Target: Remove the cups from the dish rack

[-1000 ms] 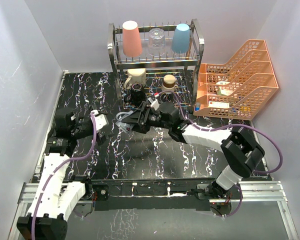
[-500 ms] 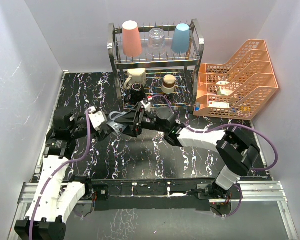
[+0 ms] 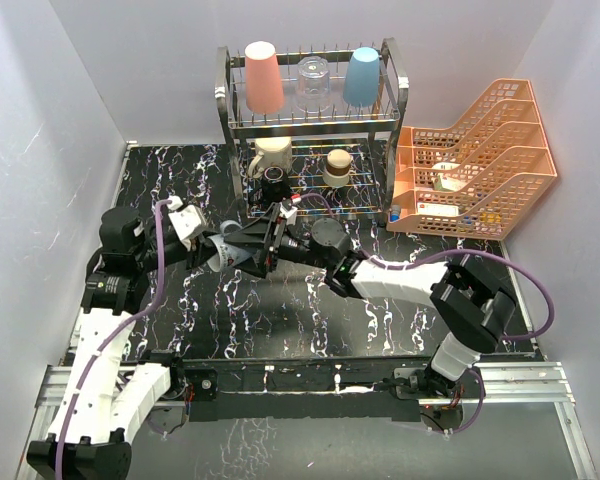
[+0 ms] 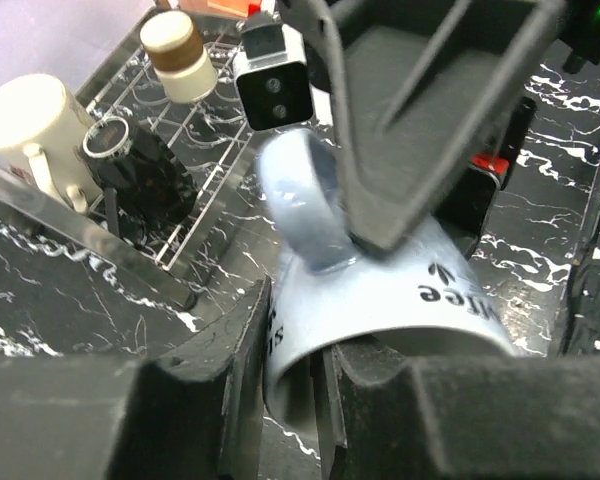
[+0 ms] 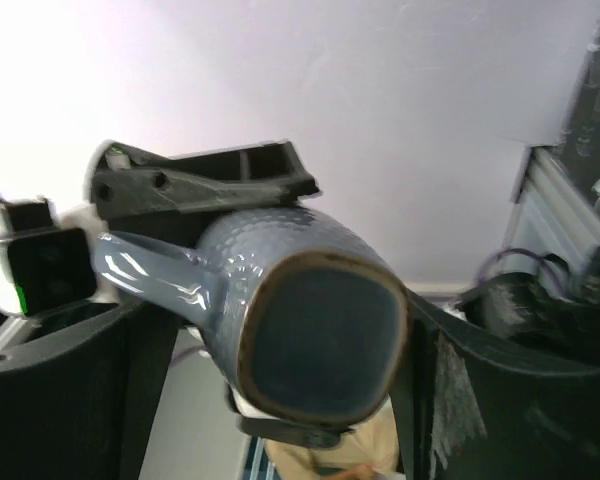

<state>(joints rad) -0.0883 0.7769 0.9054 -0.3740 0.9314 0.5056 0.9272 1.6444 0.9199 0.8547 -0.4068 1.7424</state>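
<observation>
handover: a grey-blue mug (image 3: 223, 251) hangs above the table (image 3: 280, 320) between the two arms, lying on its side, clear of the dish rack (image 3: 223, 100)
left pincer (image 3: 208, 250): clamped on the mug's rim, one finger (image 4: 210, 400) outside the wall and one inside
right pincer (image 3: 255, 245): straddles the mug's body by the handle; whether it presses or has let go cannot be told
top tier: salmon-pink tumbler (image 3: 263, 77), clear glass (image 3: 313, 83) and light-blue tumbler (image 3: 361, 76), all upside down on the prongs
lower tier: cream mug (image 3: 271, 155), black cup (image 3: 274, 184) and a brown-topped cup (image 3: 336, 165)
progress: early, by the look of it; one cup is out but not yet set down, six wait in the rack, none stands on the table
left to do: likely finish the pass, place the mug, then clear both tiers
</observation>
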